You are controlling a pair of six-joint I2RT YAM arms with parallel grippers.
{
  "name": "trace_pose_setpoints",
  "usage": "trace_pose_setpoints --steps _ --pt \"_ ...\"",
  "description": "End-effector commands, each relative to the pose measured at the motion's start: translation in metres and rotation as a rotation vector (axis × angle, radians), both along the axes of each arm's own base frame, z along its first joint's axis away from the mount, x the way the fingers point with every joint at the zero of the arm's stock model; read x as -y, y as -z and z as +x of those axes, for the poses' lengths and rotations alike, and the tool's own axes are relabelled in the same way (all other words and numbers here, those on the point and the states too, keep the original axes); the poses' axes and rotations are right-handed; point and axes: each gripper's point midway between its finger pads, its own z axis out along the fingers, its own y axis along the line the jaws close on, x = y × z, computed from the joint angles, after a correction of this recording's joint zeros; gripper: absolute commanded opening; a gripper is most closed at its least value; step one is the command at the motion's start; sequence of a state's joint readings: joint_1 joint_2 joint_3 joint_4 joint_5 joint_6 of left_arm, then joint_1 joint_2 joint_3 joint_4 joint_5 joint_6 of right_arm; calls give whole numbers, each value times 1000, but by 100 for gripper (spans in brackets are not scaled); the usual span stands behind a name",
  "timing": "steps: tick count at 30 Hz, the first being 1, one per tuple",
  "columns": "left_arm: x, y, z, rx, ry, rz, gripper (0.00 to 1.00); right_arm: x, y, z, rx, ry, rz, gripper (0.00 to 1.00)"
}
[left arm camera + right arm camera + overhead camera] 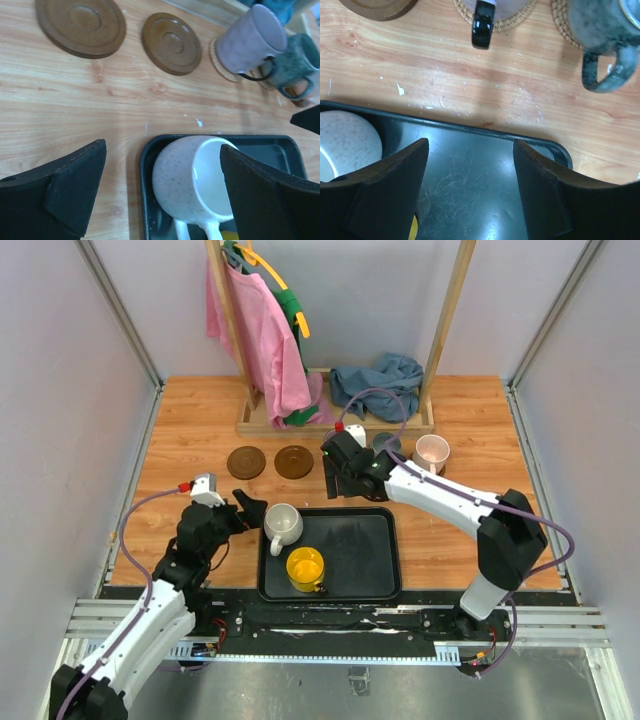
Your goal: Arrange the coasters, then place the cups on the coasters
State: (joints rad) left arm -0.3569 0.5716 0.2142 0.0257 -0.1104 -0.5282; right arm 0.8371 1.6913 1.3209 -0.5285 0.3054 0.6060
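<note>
Left gripper (165, 197) is spread wide and is just left of the cream cup (192, 180), which stands upright in the far left corner of the black tray (265, 147); fingers look not yet in contact. Right gripper (470, 192) is also spread, with nothing between its fingers, hovering over the tray's far edge. Purple cup (250, 42) and grey cup (297, 60) already sit on woven coasters beyond the tray. Pink cup (432, 452) is furthest right, can't tell what's under it. Yellow cup (305, 568) is at the tray's near side. Inner brown coaster (171, 43) and outer brown coaster (80, 22) are bare, so my read is the cream cup goes to one of them. For a good grab, pinch the cup wall below the rim; the handle points near, clear of both fingers. The tray lip is just beside the cup on its left and far sides, and the left finger is outside the lip, so grip above lip height and lift straight up before moving far. There's open wood between tray and coasters. The purple cup's handle sticks out near the inner coaster and the right arm is close by, so the outer coaster gives more room
</note>
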Motion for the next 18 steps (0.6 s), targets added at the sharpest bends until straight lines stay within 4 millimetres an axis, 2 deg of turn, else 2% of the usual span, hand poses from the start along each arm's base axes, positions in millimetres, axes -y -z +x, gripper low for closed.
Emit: trace_pose_setpoints --steps 1,5,10,18 --pt "26 2 -19 -5 139 -87 100 16 -14 -8 51 21 -9 70" --pt "40 1 -26 -18 185 -117 100 30 -27 -11 98 45 -1 70" --pt "49 1 -30 -75 215 -113 100 51 -44 -11 181 88 -14 71" --pt "46 -3 -45 -154 228 -79 100 75 -64 -13 282 137 -1 78"
